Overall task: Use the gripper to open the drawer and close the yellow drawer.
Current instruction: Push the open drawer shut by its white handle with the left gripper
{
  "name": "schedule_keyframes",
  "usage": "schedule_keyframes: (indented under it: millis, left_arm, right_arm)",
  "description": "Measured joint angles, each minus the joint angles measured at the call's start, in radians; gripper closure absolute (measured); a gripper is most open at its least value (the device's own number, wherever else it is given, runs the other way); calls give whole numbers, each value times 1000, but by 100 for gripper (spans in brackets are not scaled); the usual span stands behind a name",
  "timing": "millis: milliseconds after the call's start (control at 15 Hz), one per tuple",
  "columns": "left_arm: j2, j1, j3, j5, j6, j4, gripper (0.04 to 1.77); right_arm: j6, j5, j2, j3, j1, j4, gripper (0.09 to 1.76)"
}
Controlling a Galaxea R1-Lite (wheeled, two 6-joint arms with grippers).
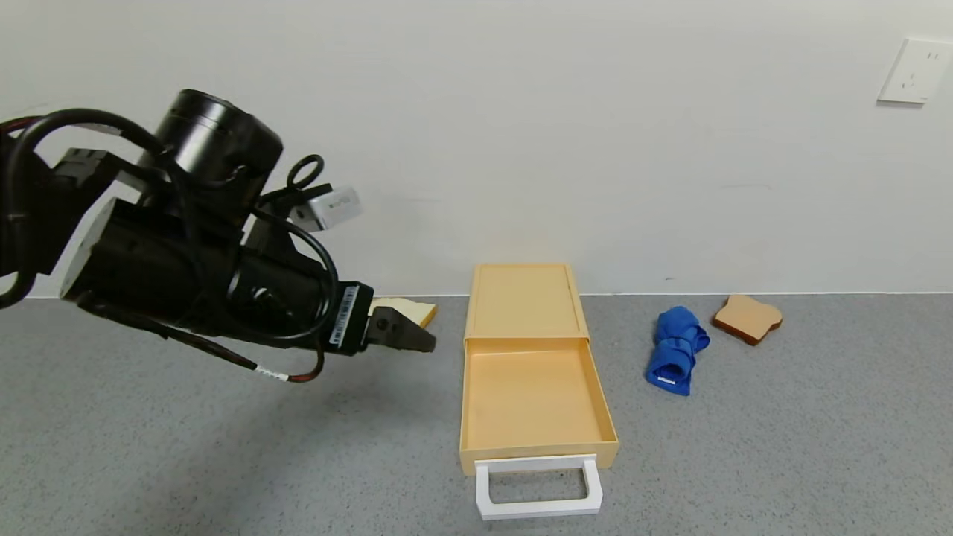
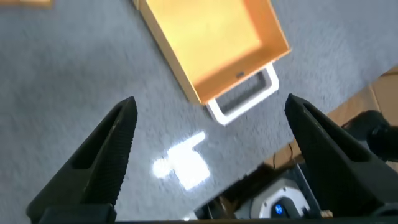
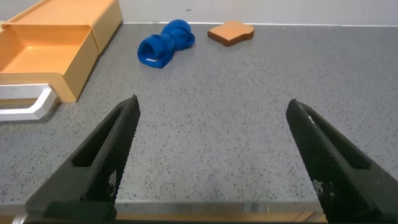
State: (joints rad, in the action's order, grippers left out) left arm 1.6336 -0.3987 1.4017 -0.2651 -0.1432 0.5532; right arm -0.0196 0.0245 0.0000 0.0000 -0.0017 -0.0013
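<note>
The yellow drawer [image 1: 532, 398] stands pulled out of its flat case [image 1: 525, 298] on the grey table, with its white loop handle [image 1: 537, 487] toward me. It is empty. My left gripper [image 1: 406, 331] hangs open and empty in the air to the left of the drawer, well above the table. In the left wrist view the drawer [image 2: 214, 40] and handle [image 2: 245, 96] lie beyond the open fingers [image 2: 106, 149]. My right gripper [image 3: 211, 134] is open and empty well above the table's front edge; the drawer [image 3: 43, 53] lies far ahead of it to one side.
A rolled blue cloth [image 1: 676, 350] and a brown bread slice [image 1: 747, 318] lie right of the drawer. A pale bread slice [image 1: 408, 308] lies behind the left gripper by the wall. A wall socket [image 1: 914, 71] is at top right.
</note>
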Motion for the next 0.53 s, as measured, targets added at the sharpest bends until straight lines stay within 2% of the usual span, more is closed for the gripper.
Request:
schedule_keyframes:
  millis: [267,467,533]
  left_arm:
    - [-89,114,-258,-99,56,-357,9]
    - [-136,138,-419,-120,60,-599,9]
    - [-147,139,-453,-128,60,-634,9]
  right_arm:
    - [0,0,0,0,0,0,12]
    - [0,0,0,0,0,0,12]
    - [0,0,0,0,0,0,12]
